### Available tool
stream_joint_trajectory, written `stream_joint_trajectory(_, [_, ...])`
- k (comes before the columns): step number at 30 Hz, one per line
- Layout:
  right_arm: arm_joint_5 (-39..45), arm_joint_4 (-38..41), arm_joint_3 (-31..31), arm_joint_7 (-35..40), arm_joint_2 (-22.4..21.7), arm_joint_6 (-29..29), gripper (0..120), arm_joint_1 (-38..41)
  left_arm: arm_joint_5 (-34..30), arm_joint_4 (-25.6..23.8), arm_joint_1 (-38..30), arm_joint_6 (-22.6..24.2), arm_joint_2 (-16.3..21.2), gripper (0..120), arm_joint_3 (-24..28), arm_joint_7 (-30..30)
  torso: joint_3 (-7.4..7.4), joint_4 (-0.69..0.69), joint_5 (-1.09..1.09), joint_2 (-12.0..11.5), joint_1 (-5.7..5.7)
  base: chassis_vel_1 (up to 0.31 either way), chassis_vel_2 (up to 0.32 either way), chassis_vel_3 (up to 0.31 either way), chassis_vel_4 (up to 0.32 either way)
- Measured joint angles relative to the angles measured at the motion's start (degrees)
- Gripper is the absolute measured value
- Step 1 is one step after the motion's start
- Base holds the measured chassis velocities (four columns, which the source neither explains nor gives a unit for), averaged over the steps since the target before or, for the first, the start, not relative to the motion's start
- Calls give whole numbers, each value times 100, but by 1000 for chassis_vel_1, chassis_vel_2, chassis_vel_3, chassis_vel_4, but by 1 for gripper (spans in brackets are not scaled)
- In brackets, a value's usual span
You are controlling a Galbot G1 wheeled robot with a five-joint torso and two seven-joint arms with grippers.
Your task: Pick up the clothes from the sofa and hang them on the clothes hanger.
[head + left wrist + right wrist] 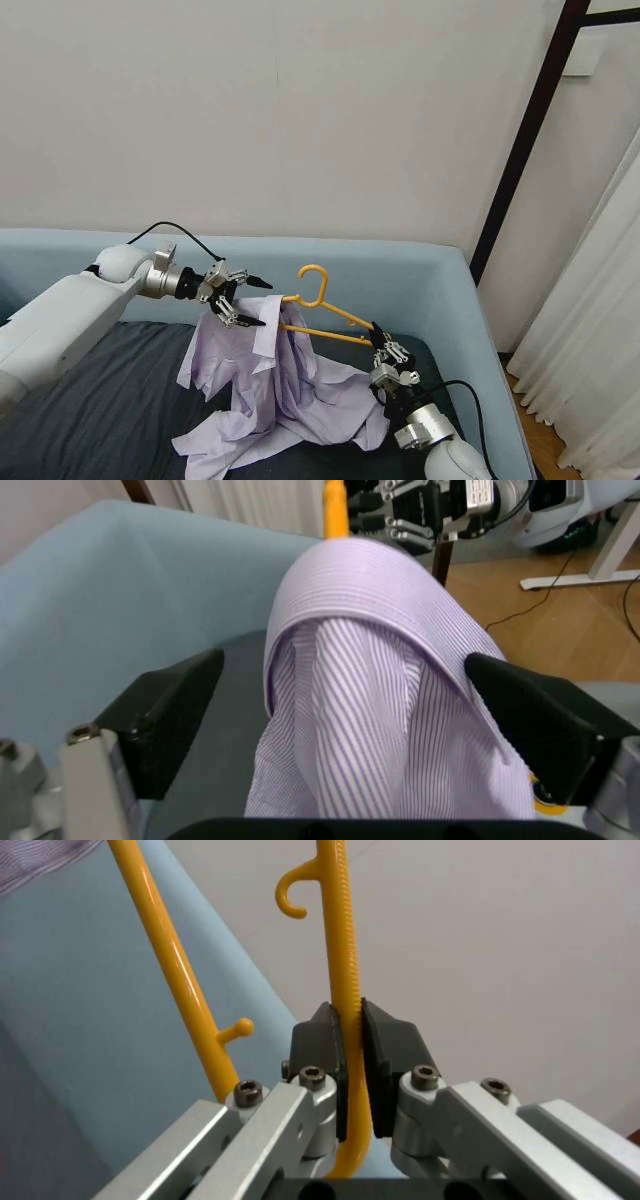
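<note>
Head view showed the yellow hanger [325,303] raised above the sofa [420,275], with the lilac striped shirt [285,385] draped over its left end. The shirt's lower folds trailed down onto the dark seat cushion [90,400]. The left gripper [250,303] reached in from the left at the shirt's collar. The right gripper [390,358] rose from the near right and met the hanger's right end.

Left wrist view had the left gripper [345,667] spread wide, with one black finger [170,712] on each side of the shirt [370,727]. The shirt was humped over the hanger [336,510]. One pad sat clear of the cloth and the other lay just at its edge, so the fingers straddled the shirt and did not pinch it. Farther off in that view, the right gripper [430,510] sat beyond the hanger.

Right wrist view showed the right gripper [352,1027] closed tight on a ribbed bar of the hanger [340,930], pads pressed against it from both sides. A corner of the shirt [40,851] showed beside the second bar.
</note>
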Motion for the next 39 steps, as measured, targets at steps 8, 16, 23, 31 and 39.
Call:
stream_joint_trajectory(8, [-3,49,71,66,-30,6,5,-51,133,284,-54,134,-314,65,-8,226,0,-1,0,0,-1,0,0,0,0])
stream_joint_trajectory(16, [-23,47,83,191,-22,-1,5,-60,108,546,-99,198,-544,34,-37,359,0,0,0,1,-1,0,0,0,0])
stream_joint_trajectory(23, [2,32,87,310,-26,-16,5,-84,211,663,-101,233,-688,8,-62,432,0,0,0,1,-1,0,0,0,0])
stream_joint_trajectory(31, [445,137,75,408,-35,-60,8,-140,229,780,-153,235,-827,7,-98,413,0,0,0,1,-1,0,0,0,0])
stream_joint_trajectory(39, [2168,656,87,-190,-78,988,38,-389,206,1105,-277,167,-1110,7,-309,168,0,-1,-1,1,-1,0,0,0,0])
